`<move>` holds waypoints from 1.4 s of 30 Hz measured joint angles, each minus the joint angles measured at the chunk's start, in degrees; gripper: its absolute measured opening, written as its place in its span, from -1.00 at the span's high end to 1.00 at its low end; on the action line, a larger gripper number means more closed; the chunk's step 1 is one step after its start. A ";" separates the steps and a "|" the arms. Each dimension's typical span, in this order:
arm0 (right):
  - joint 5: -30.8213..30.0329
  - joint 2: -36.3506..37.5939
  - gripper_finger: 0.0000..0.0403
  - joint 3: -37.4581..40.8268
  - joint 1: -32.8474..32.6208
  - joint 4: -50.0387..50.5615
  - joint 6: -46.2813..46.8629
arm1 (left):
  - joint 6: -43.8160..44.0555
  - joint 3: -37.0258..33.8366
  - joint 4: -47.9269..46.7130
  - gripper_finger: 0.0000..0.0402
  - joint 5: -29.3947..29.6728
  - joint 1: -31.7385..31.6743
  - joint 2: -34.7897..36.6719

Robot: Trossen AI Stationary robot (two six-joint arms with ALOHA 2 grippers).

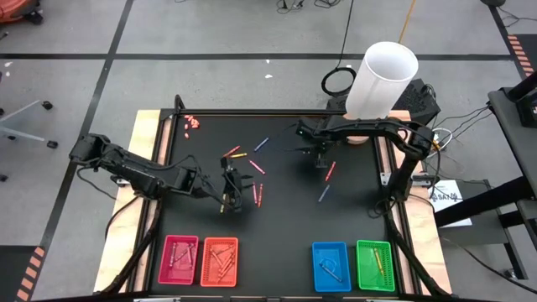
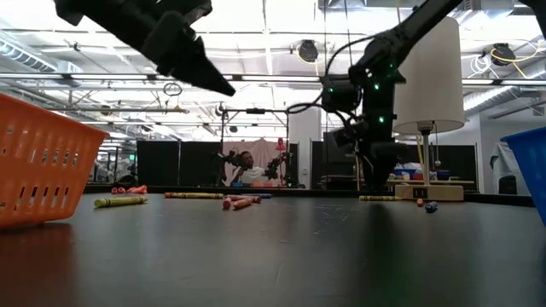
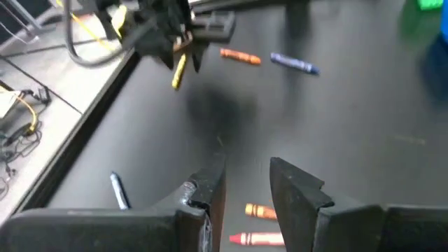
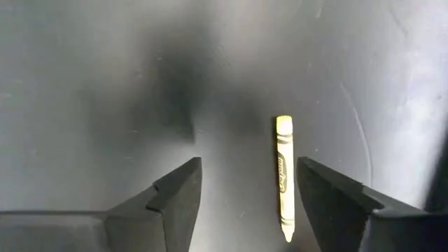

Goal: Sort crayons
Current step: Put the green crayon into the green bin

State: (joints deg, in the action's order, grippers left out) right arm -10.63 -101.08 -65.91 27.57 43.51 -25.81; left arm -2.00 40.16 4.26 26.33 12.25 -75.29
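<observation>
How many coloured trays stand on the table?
4, along the near edge: pink tray and orange tray on the left, blue tray and green tray on the right.

Overhead, table-level and two close wrist cameras share the black table [image 1: 285, 210].

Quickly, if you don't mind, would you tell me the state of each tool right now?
Left tool: open, holding nothing, above the black table.
Right tool: open, holding nothing, a yellow crayon on the table between its fingers.
</observation>
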 joint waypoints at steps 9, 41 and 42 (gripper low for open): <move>-2.80 0.04 0.05 4.69 2.61 -5.58 1.59 | -0.41 0.00 4.31 0.46 -0.84 0.13 0.00; -2.58 -3.19 0.80 4.52 1.46 -5.06 -1.92 | -0.28 0.02 4.26 0.46 -2.32 0.15 0.00; -2.58 -3.19 0.84 4.44 1.37 -4.81 -1.92 | -0.29 0.04 4.26 0.46 -2.32 0.15 0.00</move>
State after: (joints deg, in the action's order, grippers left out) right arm -13.21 -104.27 -61.47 28.94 38.71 -27.73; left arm -2.29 40.21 8.51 24.01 12.40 -75.29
